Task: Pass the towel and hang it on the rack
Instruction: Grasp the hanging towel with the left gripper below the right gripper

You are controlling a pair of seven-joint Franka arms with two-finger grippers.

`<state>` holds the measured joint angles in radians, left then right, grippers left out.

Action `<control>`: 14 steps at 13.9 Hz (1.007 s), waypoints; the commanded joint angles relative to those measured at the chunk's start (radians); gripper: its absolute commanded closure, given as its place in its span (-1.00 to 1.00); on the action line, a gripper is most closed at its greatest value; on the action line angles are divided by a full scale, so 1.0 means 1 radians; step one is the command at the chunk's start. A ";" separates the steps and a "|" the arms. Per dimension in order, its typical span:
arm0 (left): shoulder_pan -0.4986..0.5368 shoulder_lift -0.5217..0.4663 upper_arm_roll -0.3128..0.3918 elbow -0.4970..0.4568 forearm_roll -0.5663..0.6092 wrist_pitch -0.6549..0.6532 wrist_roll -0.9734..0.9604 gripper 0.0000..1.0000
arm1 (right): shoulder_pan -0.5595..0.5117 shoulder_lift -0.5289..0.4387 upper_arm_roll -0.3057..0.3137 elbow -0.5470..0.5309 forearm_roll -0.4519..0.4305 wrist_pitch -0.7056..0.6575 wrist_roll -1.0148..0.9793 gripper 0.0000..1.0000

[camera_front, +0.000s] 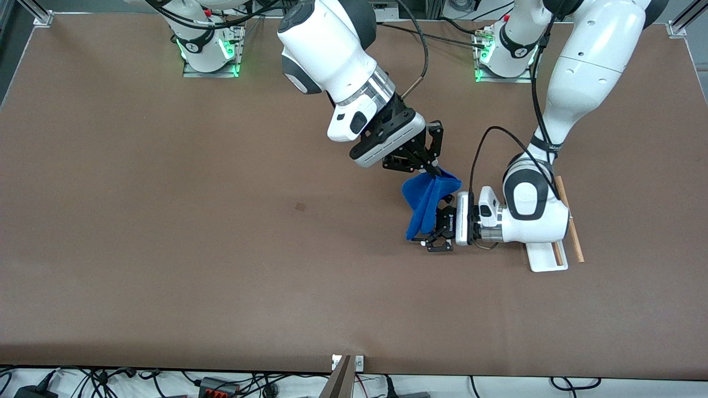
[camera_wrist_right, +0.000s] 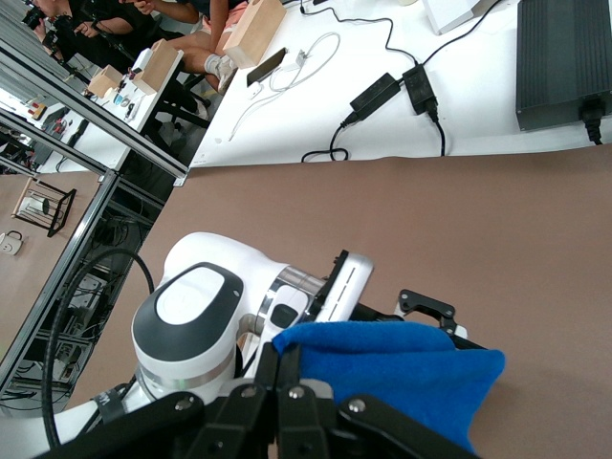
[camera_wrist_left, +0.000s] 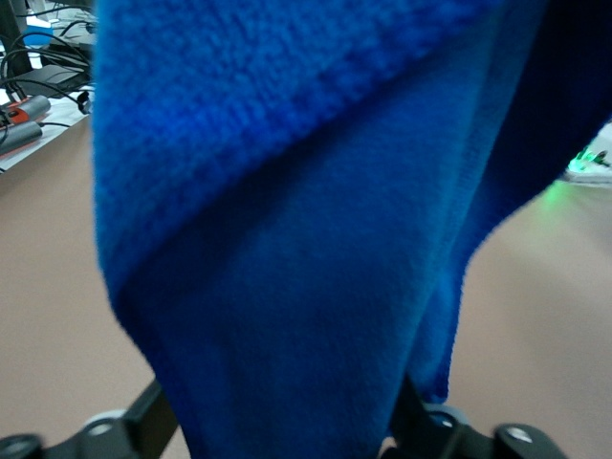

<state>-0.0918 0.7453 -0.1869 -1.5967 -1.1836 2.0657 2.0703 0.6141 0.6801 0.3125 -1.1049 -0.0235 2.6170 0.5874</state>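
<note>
The bright blue towel [camera_front: 427,205] hangs in folds over the middle of the table. My right gripper [camera_front: 435,170] is shut on its top corner, and the right wrist view shows the fingertips [camera_wrist_right: 289,368] pinched on the towel [camera_wrist_right: 402,368]. My left gripper [camera_front: 430,229] lies level, low over the table, open, with the towel's lower part between its jaws. In the left wrist view the towel [camera_wrist_left: 287,210] fills the picture between the two fingers [camera_wrist_left: 153,419]. The rack [camera_front: 545,260], with a white base and two wooden rods [camera_front: 575,239], stands under my left arm's wrist, mostly hidden by it.
The brown table [camera_front: 166,249] has a small dark mark [camera_front: 300,207] toward the right arm's end. Both arm bases stand along the edge farthest from the front camera. Cables and plugs [camera_front: 221,384] lie off the nearest edge.
</note>
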 commanded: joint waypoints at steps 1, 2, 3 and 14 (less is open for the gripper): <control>-0.014 -0.011 0.001 -0.005 -0.028 0.024 0.030 0.31 | 0.009 0.009 -0.004 0.017 -0.007 0.009 0.011 1.00; -0.013 -0.011 0.003 -0.005 -0.028 0.024 0.030 0.52 | 0.009 0.009 -0.004 0.017 -0.007 0.009 0.012 1.00; -0.014 -0.012 0.003 -0.005 -0.028 0.027 0.028 0.66 | 0.009 0.009 -0.004 0.017 -0.007 0.009 0.011 1.00; 0.049 -0.093 0.026 0.000 0.229 -0.047 -0.287 0.99 | -0.010 0.000 -0.006 -0.021 -0.015 -0.002 0.003 -1.00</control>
<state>-0.0616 0.7139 -0.1672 -1.5862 -1.0470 2.0673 1.8975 0.6134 0.6861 0.3080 -1.1066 -0.0249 2.6176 0.5872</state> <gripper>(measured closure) 0.965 0.740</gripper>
